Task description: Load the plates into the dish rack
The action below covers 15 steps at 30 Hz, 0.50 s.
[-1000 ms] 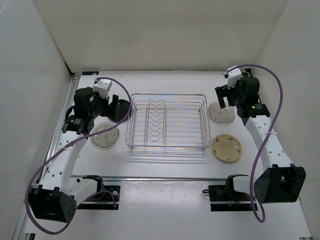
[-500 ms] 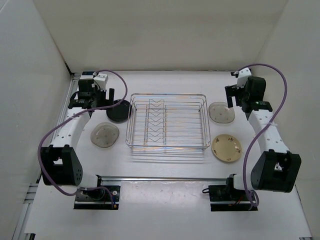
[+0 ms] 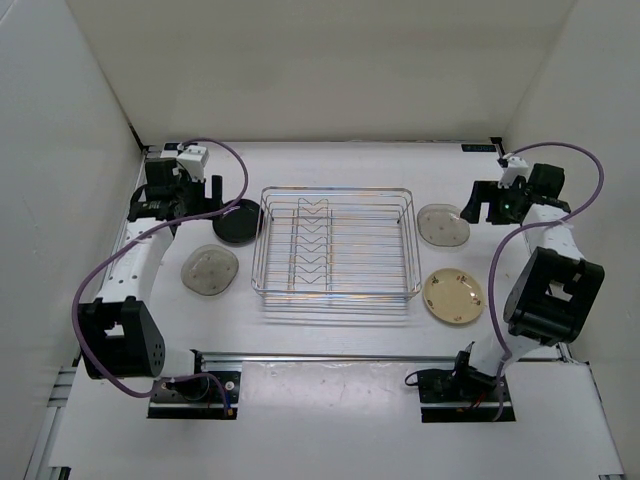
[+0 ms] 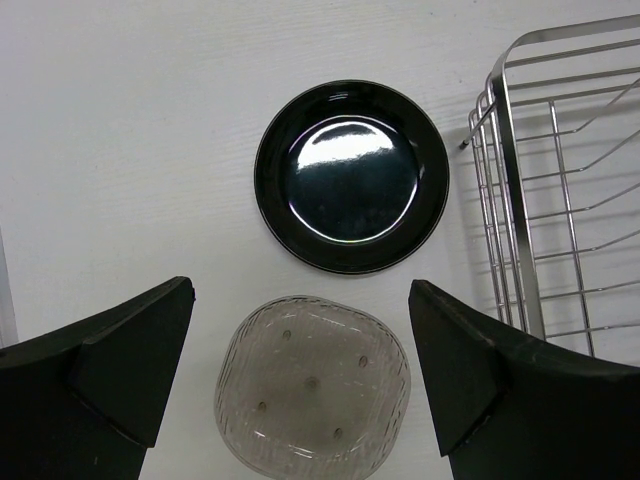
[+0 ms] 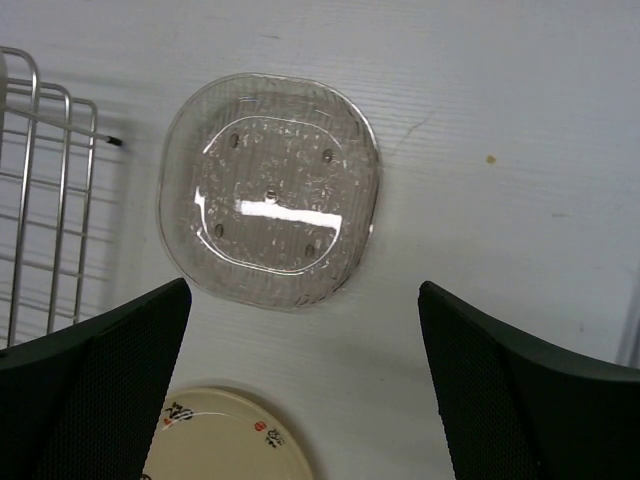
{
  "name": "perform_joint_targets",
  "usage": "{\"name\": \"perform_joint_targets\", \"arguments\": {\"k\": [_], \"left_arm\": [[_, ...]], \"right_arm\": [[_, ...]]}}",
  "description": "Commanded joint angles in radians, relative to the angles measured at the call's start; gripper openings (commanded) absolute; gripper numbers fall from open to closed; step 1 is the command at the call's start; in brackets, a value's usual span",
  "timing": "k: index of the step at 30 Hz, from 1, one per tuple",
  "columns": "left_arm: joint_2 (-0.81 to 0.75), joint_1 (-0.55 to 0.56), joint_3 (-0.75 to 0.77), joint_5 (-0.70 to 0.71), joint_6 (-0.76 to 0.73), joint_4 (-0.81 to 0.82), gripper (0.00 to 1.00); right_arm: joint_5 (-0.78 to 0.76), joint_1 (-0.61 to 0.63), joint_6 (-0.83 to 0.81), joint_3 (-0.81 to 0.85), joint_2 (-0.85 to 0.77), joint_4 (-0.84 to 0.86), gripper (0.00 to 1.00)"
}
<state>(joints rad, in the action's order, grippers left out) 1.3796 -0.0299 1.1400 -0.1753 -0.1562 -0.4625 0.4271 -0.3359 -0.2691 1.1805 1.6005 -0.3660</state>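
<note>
swinging out to the far corners, both arms had taken nothing: left gripper (image 4: 300,330), fingers apart, over the black plate (image 4: 350,175) and left clear plate (image 4: 313,390); right gripper (image 5: 305,300), fingers apart, over the right clear plate (image 5: 270,190) and cream plate (image 5: 225,435). all lay on the desk (image 3: 330,330); dish rack (image 3: 335,294) unloaded.

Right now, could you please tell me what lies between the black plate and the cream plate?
The dish rack stands between the black plate on its left and the cream plate on its right. The top external view shows this.
</note>
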Motion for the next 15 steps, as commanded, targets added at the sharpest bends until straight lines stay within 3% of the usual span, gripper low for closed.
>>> {"name": "perform_joint_targets", "arguments": {"k": [1, 15], "left_arm": [[-0.034, -0.015, -0.014, -0.055, 0.004, 0.01, 1.0], [-0.074, -0.015, -0.033, -0.108, 0.014, 0.01, 1.0]], "right_arm": [[0.165, -0.023, -0.018, 0.051, 0.041, -0.04, 0.97], [0.234, -0.086, -0.084, 0.116, 0.246, -0.073, 0.95]]}}
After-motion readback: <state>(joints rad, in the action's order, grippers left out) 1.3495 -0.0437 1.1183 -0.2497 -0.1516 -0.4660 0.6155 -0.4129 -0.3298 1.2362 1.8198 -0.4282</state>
